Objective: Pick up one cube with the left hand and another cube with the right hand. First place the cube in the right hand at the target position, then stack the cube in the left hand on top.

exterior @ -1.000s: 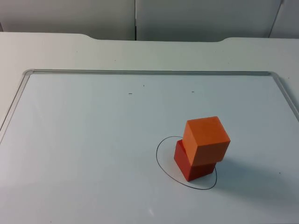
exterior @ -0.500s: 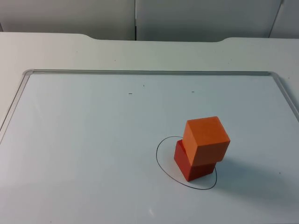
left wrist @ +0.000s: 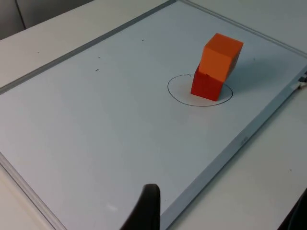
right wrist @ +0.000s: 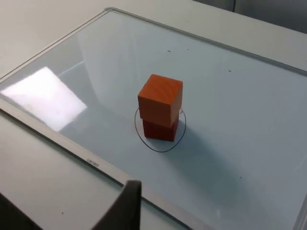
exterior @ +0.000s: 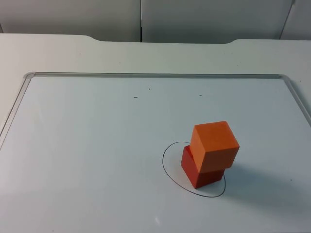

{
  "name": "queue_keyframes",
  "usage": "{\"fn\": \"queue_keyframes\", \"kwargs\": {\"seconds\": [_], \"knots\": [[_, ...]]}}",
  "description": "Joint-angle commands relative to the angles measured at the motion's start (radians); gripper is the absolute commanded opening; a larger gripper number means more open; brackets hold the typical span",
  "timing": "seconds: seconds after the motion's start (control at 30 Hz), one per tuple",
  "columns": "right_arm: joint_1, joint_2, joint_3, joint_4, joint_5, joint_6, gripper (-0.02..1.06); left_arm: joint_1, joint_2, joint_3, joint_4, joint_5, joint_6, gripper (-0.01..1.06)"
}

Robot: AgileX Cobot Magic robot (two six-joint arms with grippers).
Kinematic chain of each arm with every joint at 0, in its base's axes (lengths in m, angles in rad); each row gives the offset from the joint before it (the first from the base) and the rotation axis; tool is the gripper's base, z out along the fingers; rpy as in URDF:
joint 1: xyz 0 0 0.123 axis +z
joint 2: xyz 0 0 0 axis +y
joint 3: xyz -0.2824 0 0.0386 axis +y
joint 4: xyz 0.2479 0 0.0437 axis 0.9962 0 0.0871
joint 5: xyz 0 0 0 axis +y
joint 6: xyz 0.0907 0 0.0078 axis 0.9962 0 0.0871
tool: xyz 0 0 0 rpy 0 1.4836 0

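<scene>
Orange cube [exterior: 214,145]: matte, lighter in tone than the one under it, sitting on top of the red cube and turned a little out of line with it, so that one edge juts past the lower cube's side (in the left wrist view [left wrist: 220,56] it seems to lean slightly).
Red cube [exterior: 200,172]: darker, flat on the board, inside the drawn oval; its far part is hidden by the orange cube in the top view. It also shows in the left wrist view [left wrist: 205,87] and the right wrist view [right wrist: 160,131].
Target oval [exterior: 167,170]: a thin dark hand-drawn ring on the board, enclosing the base of the stack; the stack stands toward the oval's right side in the top view.
Whiteboard [exterior: 87,155]: glossy pale surface with a light metal frame, lying flat on the table; a few tiny dark marks near its far edge, and a bright patch of reflected light in the right wrist view.
Table [exterior: 58,53]: white, ending at the grey partition wall [exterior: 194,19].
Left gripper [left wrist: 225,218]: off the board's edge, well apart from the stack, holding nothing; one black fingertip [left wrist: 146,211] stands over the frame, and the spread of the fingers cannot be told.
Right gripper [right wrist: 211,215]: likewise back from the board and apart from the cubes, empty; a dark fingertip [right wrist: 127,206] is seen, opening unclear.
</scene>
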Motion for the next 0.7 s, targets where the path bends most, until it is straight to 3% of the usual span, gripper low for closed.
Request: {"fn": "queue_keyframes", "kwargs": {"seconds": [0.0, 0.13, 0.47, 0.67], "knots": [[0.000, -0.004, 0.007, 0.005, -0.007, -0.015, 1.04, -0.006, -0.004, 0.007, -0.031, -0.013, 0.034, 0.85], [0.000, -0.004, 0.007, 0.005, -0.007, -0.015, 1.04, -0.006, -0.004, 0.007, -0.084, -0.015, 0.113, 0.85], [0.000, -0.004, 0.007, 0.005, -0.007, -0.015, 1.04, -0.006, -0.004, 0.007, -0.084, -0.015, 0.113, 0.85], [0.000, -0.004, 0.007, 0.005, -0.007, -0.015, 1.04, -0.006, -0.004, 0.007, -0.079, -0.015, 0.102, 1.05]]}}
